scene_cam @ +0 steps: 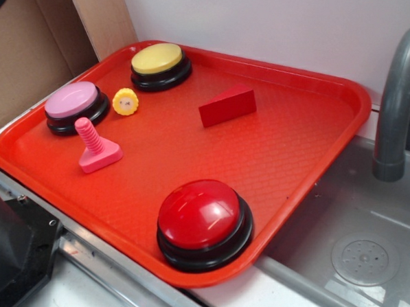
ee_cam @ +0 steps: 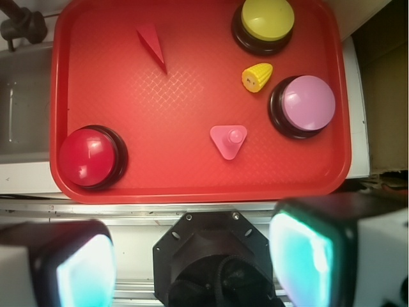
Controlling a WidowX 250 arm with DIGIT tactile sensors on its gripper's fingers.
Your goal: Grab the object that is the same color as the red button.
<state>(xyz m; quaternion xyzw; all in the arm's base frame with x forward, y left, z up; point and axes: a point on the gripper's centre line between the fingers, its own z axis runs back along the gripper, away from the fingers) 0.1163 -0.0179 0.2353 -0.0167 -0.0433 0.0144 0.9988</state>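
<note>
The small flat red wedge block [scene_cam: 227,105] lies on the red tray [scene_cam: 307,141] right of centre; from above in the wrist view the wedge [ee_cam: 153,44] is near the tray's far left part. The glossy red button [scene_cam: 203,221] on its black base sits at the tray's near edge, and shows as a red dome [ee_cam: 89,157] at the tray's lower left in the wrist view. My gripper [ee_cam: 195,262] is open, high above and off the tray's near side, with nothing between its fingers [ee_cam: 300,256]. Only a small dark bit of it shows in the exterior view, at the top left corner.
A pink button [scene_cam: 75,105], a yellow button [scene_cam: 159,64], a small yellow corn piece [scene_cam: 125,101] and a pink bolt [scene_cam: 95,149] also rest on the tray. A grey sink [scene_cam: 361,248] with a faucet [scene_cam: 395,109] lies to the right. Cardboard [scene_cam: 27,46] stands behind.
</note>
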